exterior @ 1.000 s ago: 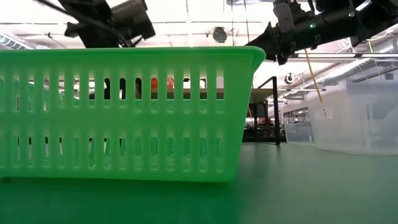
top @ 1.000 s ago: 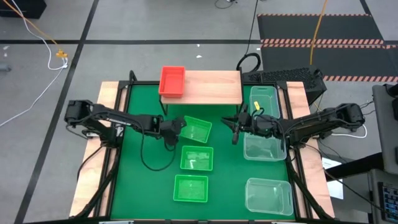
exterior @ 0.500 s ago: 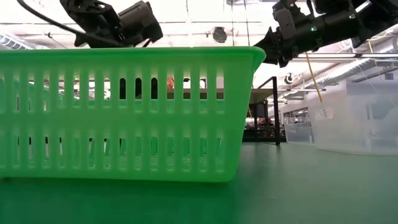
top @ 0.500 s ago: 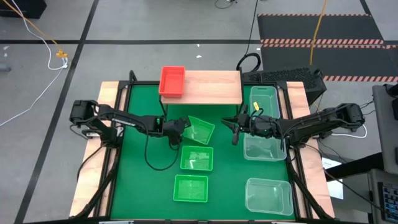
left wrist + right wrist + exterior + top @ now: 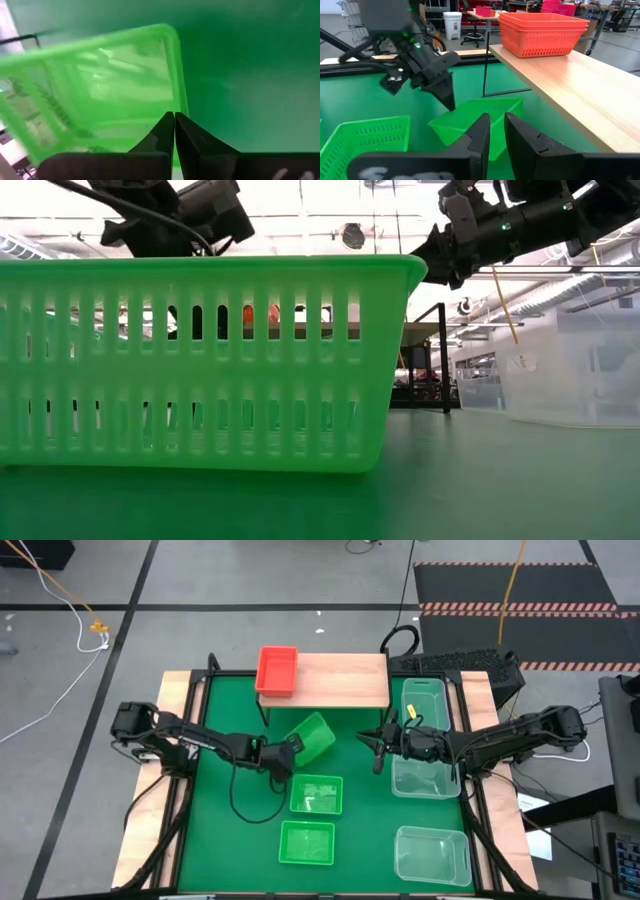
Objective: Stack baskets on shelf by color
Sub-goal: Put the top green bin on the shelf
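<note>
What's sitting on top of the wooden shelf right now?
Red baskets sit nested at one end of the shelf; the rest of the board is bare. How many are in the stack cannot be counted. The left gripper holds a tilted green basket in front of it.

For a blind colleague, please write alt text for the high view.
From above, the left gripper holds a tilted green basket by its rim, fingers shut, near the wooden shelf carrying stacked red baskets. The right gripper hovers beside clear baskets.
</note>
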`<state>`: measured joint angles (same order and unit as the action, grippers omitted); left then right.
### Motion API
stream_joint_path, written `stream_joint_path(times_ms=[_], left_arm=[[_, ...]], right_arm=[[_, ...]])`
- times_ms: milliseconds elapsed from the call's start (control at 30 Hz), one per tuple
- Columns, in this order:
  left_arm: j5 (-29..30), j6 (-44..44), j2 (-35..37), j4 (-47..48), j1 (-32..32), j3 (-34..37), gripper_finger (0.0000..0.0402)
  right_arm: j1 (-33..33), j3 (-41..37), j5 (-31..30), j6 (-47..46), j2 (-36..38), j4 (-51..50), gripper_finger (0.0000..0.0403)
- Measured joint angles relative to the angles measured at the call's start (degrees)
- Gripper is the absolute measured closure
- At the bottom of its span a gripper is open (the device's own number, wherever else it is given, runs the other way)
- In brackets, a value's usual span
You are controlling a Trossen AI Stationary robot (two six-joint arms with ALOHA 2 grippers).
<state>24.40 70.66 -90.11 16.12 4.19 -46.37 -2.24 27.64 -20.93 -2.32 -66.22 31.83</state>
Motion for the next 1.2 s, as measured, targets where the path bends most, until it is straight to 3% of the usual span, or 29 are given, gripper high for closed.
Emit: stream_joint_path(times_ms=[267,467,567,667,767,833,1200], left_arm=[[7.82,-6.26,0.00,-6.86,2.91,-0.02,0.0382],[8.06,-20.03,0.00,-0.42,2.12,-4.74,0.0364],[4.55,-30.91,0.00,8.80,0.45,-9.83,0.0337],[-4.66,-39.09,0.00,17.68,-2.16,-15.72,0.0307],[-15.45,-43.89,0.00,21.48,-4.88,-19.68,0.0280],[-19.05,-45.99,0.02,21.02,-6.07,-20.57,0.0267],[-19.91,-48.62,-7.32,21.85,-8.09,-19.30,0.0247]], right_arm=[[-0.02,0.00,0.00,-0.01,-0.01,0.00,0.0353],[-0.02,0.00,0.00,-0.03,0.00,0.02,0.0353],[-0.02,0.00,0.00,-0.24,-0.02,0.02,0.0353],[-0.02,0.00,0.00,-0.27,0.00,0.03,0.0353],[-0.02,0.00,0.00,-0.54,0.00,0.21,0.0353],[-0.02,0.00,0.00,-0.92,-0.01,0.28,0.0353],[-0.17,0.00,0.02,-1.12,-0.02,0.09,0.0353]])
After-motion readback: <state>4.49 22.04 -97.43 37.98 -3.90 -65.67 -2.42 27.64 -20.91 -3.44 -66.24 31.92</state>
